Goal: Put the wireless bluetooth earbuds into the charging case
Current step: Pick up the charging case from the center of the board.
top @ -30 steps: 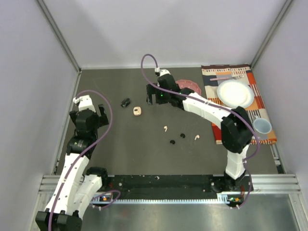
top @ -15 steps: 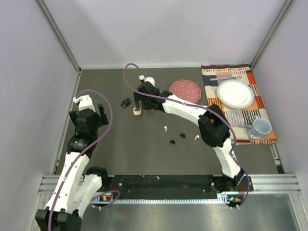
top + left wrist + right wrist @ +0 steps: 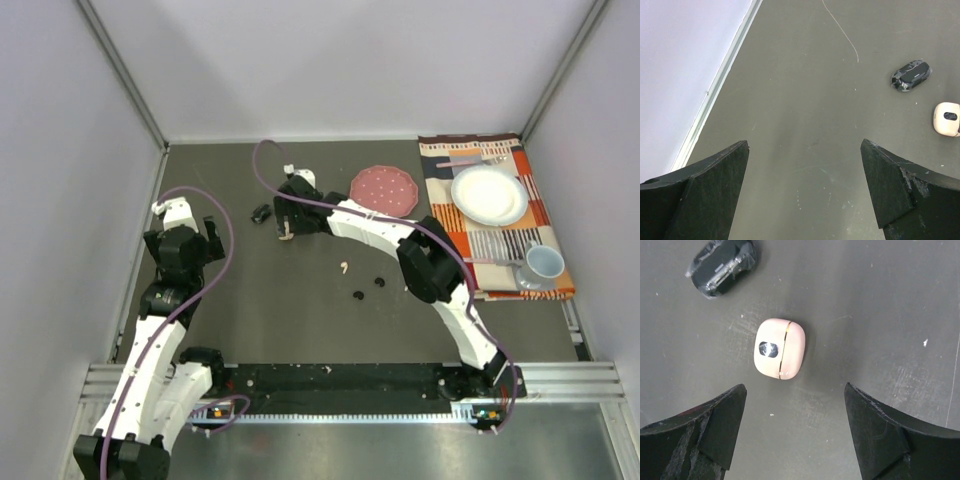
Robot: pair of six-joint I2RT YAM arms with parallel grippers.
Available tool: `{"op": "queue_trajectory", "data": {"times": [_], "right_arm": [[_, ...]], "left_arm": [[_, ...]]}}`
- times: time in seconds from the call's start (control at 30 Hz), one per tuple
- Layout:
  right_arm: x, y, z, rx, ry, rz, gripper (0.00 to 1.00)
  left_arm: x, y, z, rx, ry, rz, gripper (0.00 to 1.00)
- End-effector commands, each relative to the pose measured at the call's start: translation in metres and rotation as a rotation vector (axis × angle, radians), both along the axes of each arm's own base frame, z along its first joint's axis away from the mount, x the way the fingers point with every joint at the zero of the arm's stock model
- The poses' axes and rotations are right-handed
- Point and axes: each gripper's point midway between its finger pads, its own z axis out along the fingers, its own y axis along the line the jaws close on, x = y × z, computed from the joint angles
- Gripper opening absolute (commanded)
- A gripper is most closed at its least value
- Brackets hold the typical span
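Your right arm (image 3: 370, 225) stretches a long way over to the far left side of the table (image 3: 300, 330), with its elbow bent. Its claw (image 3: 793, 390) points down. It is wide open and holds nothing. The pink charging case (image 3: 779, 355) lies flat on the table below the open claw, and the fingers (image 3: 700, 440) do not touch it. The case is almost square with round corners, and its lid looks shut. A thin gold line crosses it, pointing away from the claw and not from finger to finger. A black case (image 3: 722, 267) lies just beside it, to the far left, set at a slant. A white earbud (image 3: 344, 267), a black earbud (image 3: 380, 281) and a second black earbud (image 3: 358, 295) lie nearer to you, well apart from the pink case. They are too small to tell which way they point. Your left arm (image 3: 165, 300) is folded up at the left. Its claw (image 3: 805, 142) is wide open too and holds nothing.
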Motion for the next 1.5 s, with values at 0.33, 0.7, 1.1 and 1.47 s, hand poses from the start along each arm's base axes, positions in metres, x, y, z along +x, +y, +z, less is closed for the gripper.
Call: {"op": "queue_trajectory", "data": {"times": [0.33, 0.7, 1.1, 1.47], "right_arm": [[-0.004, 0.043, 0.000, 0.038, 0.000, 0.076, 0.74], [0.001, 0.047, -0.016, -0.011, -0.008, 0.078, 0.74], [0.005, 0.058, -0.034, -0.053, -0.032, 0.130, 0.69], [-0.013, 0.070, -0.047, -0.060, -0.006, 0.220, 0.64]], "left_arm": [[0.003, 0.001, 0.011, -0.007, -0.057, 0.012, 0.99], [0.003, -0.001, 0.010, -0.015, -0.056, 0.002, 0.99], [0.005, -0.002, 0.008, -0.017, -0.045, -0.005, 0.99], [0.006, -0.005, 0.005, -0.019, -0.034, -0.021, 0.99]]}}
